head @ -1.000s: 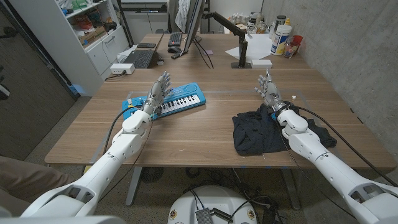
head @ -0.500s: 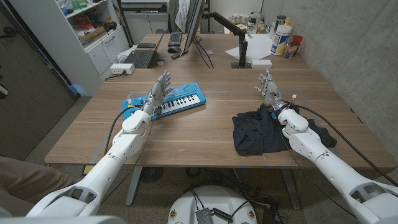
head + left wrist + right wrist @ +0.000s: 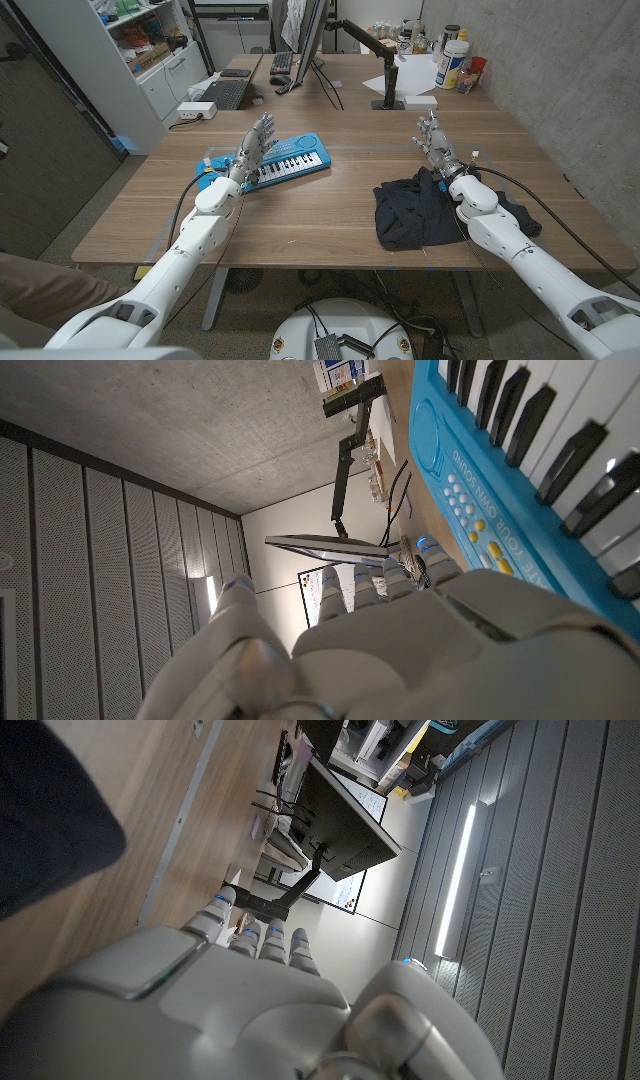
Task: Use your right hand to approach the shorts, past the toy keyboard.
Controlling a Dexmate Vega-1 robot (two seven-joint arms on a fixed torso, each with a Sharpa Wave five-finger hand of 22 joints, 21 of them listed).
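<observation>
Left of centre in the head view, your left hand stood with fingers spread and holding nothing, at the near end of the blue plastic toy keyboard. Right of centre, the dark crumpled fabric shorts lay on the wooden table. Your right hand hung just beyond them, fingers extended, empty.
</observation>
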